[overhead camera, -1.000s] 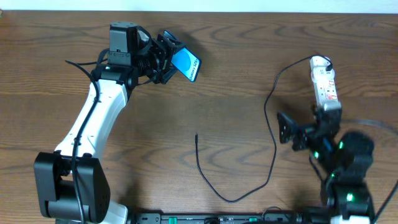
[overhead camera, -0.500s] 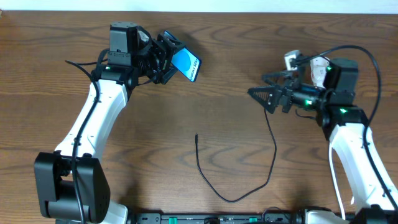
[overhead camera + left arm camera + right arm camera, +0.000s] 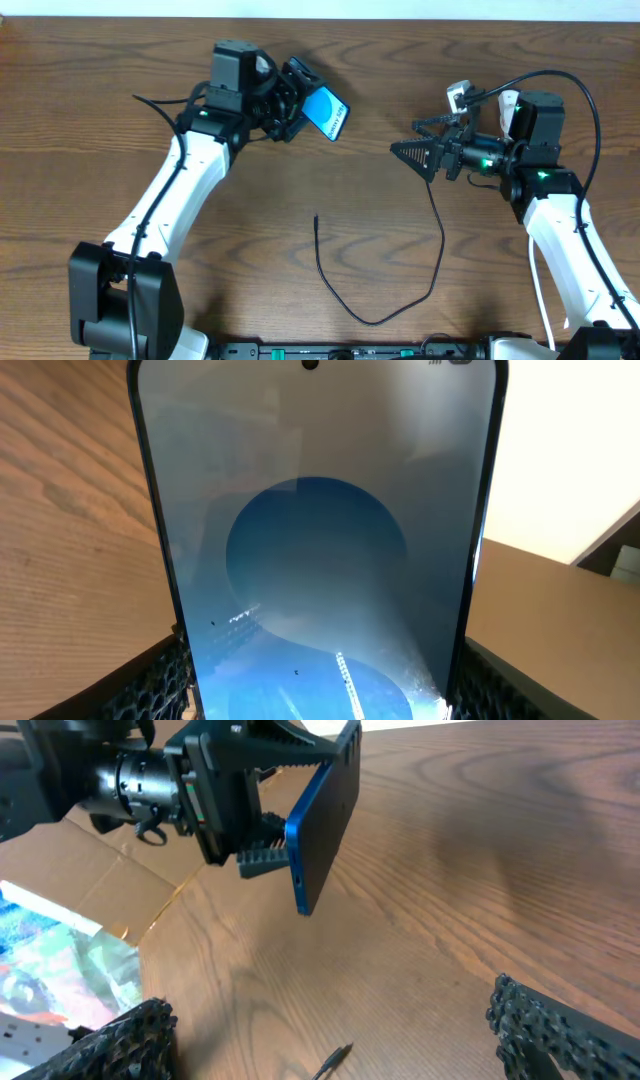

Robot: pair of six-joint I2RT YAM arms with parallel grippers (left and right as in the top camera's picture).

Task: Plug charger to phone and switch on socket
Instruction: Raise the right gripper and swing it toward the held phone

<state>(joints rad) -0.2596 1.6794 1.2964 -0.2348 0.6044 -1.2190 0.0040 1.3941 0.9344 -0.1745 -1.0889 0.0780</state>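
My left gripper (image 3: 300, 100) is shut on the phone (image 3: 325, 111), holding it lifted and tilted at the table's far middle; its blue screen with a darker circle fills the left wrist view (image 3: 320, 560). The right wrist view shows the phone edge-on (image 3: 325, 820). The charger cable (image 3: 440, 230) loops over the table, and its plug tip (image 3: 316, 219) lies free at the centre, also seen in the right wrist view (image 3: 335, 1060). My right gripper (image 3: 415, 152) is open and empty, raised and pointing left toward the phone. The socket (image 3: 508, 103) is mostly hidden behind my right arm.
Wooden table (image 3: 300, 180). Beyond the far edge, the right wrist view shows cardboard (image 3: 90, 870) and a colourful sheet (image 3: 50, 960). A white cord (image 3: 535, 290) runs down beside my right arm.
My right arm swung from the near right toward the middle, facing left. My left arm then carried the phone a little to the right. The cable has not moved.
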